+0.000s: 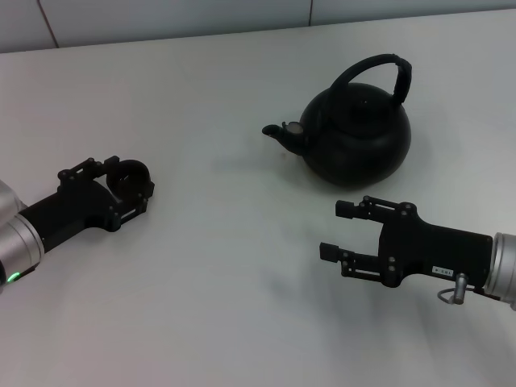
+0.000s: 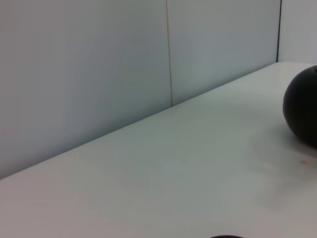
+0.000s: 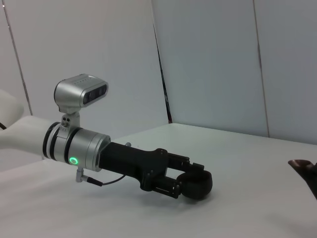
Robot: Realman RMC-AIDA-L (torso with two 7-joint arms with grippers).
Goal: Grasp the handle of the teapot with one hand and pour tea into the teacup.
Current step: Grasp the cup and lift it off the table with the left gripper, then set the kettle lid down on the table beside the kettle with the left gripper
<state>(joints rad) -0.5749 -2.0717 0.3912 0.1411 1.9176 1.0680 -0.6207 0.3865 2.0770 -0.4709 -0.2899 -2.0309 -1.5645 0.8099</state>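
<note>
left gripper (image 1: 129,187) clamped around teacup (image 1: 132,179), on table (image 1: 226,266); right gripper (image 1: 343,230) spread open, just short of teapot (image 1: 355,137), handle (image 1: 379,72) untouched.

Teapot (image 1: 359,137): round, matte black, upright on table, far right of centre. Stubby spout aimed toward robot's left, silvery spot beside it. Handle (image 1: 375,71): thick black arch, upright over lid, ungripped. Teacup (image 1: 129,181): small, black, bowl-like, at left, clasped between left gripper (image 1: 121,187) fingers. No tea visible.
</note>
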